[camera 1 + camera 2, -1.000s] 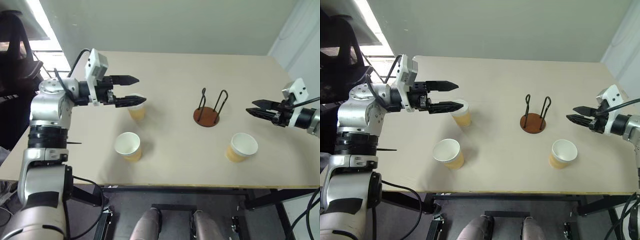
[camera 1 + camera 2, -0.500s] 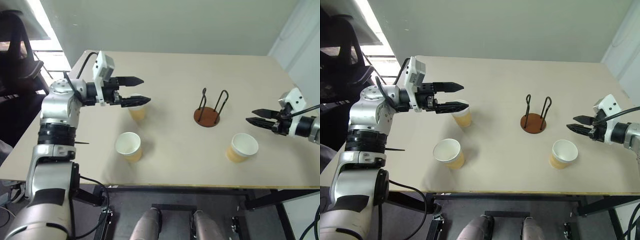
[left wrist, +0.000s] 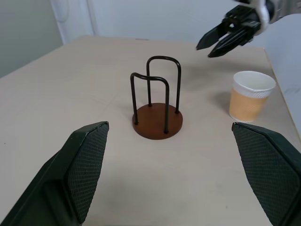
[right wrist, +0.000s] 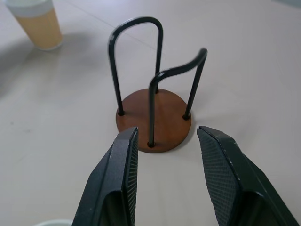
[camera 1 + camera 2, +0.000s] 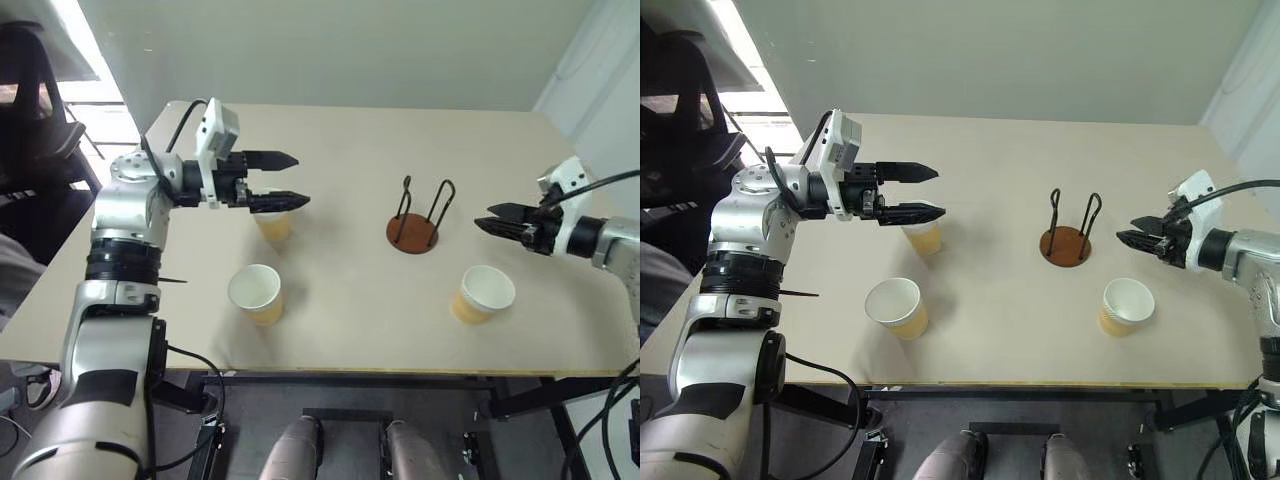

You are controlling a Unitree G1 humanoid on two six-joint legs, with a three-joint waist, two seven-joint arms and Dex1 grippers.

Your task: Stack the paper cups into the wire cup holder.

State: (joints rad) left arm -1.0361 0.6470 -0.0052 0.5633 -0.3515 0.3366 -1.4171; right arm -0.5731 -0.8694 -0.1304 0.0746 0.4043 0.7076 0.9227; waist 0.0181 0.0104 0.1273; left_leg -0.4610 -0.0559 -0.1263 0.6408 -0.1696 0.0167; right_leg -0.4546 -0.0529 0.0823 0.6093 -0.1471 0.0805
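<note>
Both pincers hold nothing. My left gripper (image 5: 290, 180) is spread fully wide, level above the far paper cup (image 5: 273, 222). My right gripper (image 5: 487, 217), jaws partly open, has swung inward over the last second and now points at the wire cup holder (image 5: 413, 231), which stands empty mid-table. Two more cups, the near-left cup (image 5: 255, 293) and the right cup (image 5: 482, 293), wait untouched, so I judge stacking hasn't started.
</note>
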